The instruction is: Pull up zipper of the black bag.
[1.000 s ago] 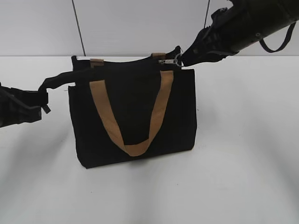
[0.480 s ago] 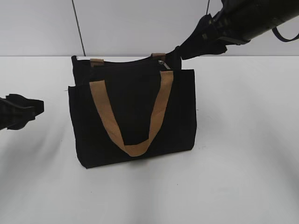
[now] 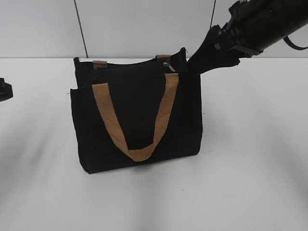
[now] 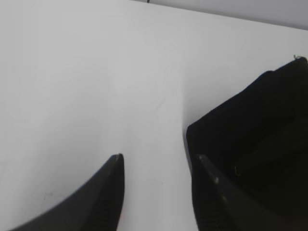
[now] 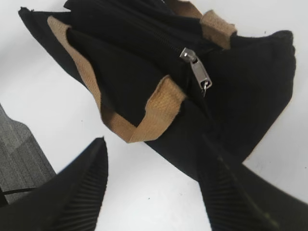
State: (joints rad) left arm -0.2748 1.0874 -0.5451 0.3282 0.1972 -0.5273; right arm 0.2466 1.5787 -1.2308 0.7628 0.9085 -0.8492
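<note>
Both my grippers, left (image 4: 159, 192) and right (image 5: 154, 187), hang spread and empty, zipper (image 5: 196, 70) at the black bag's (image 3: 137, 115) top right corner, so reaching again might topple it.

The bag (image 3: 137, 120) is plain black fabric, with tan-brown strap handles (image 3: 137, 122). Its zipper (image 5: 196, 70) is silver metal on a black track. Both the left gripper (image 4: 159, 192) and right gripper (image 5: 154, 187) are black with ribbed pads. The counter (image 3: 250, 159) is plain white.
</note>
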